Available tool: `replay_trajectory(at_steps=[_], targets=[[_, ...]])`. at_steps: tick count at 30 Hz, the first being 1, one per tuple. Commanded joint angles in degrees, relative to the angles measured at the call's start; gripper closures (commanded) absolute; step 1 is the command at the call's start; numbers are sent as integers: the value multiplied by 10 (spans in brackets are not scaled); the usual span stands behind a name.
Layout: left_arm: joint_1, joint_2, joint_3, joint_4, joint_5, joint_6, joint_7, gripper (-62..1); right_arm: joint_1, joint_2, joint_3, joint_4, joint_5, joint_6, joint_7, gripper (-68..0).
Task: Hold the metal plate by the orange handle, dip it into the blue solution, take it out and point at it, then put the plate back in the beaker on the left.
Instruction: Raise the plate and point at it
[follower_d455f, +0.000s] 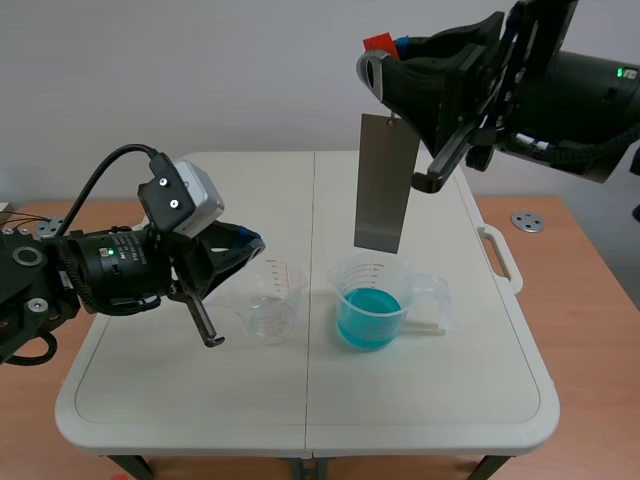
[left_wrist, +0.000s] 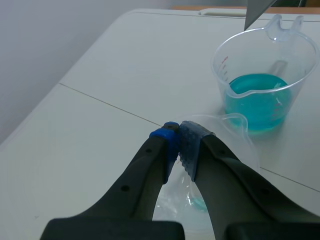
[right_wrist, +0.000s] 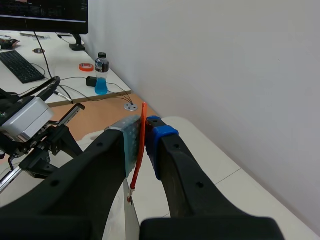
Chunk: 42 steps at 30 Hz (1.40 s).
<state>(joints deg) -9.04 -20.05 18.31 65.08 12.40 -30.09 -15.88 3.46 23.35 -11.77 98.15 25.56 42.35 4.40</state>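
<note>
Right gripper (follower_d455f: 378, 62) is clamped on the orange handle (right_wrist: 141, 145). The metal plate (follower_d455f: 385, 180) hangs upright from it, lower edge well above the rim of the full beaker (follower_d455f: 400, 285), clear of the blue solution (follower_d455f: 368, 318).

Full beaker sits in the middle of the table (follower_d455f: 180, 400), just right of the centre seam. Empty beaker (follower_d455f: 272, 300) is just left of the seam. Both are well in from every edge.

Left gripper (left_wrist: 179, 135) is pinched closed on nothing, tips over the empty beaker's rim; can't tell if they touch.

Can't see whether the plate is wet, so my read is either pre-dip or just lifted out.
- **Pre-dip:** straight drop, plate centred in the mouth.
- **Lifted out:** left tips must rise and aim at the plate, then the plate crosses the seam into the empty beaker.
</note>
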Motion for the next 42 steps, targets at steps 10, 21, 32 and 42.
replay_trajectory(at_steps=[10,21,32,42], targets=[[-27,17,33,2,-5,1,10,-16,10,5,2,13,11,4,8,-13],[-35,39,67,2,-5,-1,25,-16,10,5,2,13,11,4,8,-13],[-35,48,69,2,-5,0,24,-16,10,4,2,13,11,4,8,-13],[-28,21,56,3,-11,27,-5,-17,10,4,2,13,11,4,9,-13]])
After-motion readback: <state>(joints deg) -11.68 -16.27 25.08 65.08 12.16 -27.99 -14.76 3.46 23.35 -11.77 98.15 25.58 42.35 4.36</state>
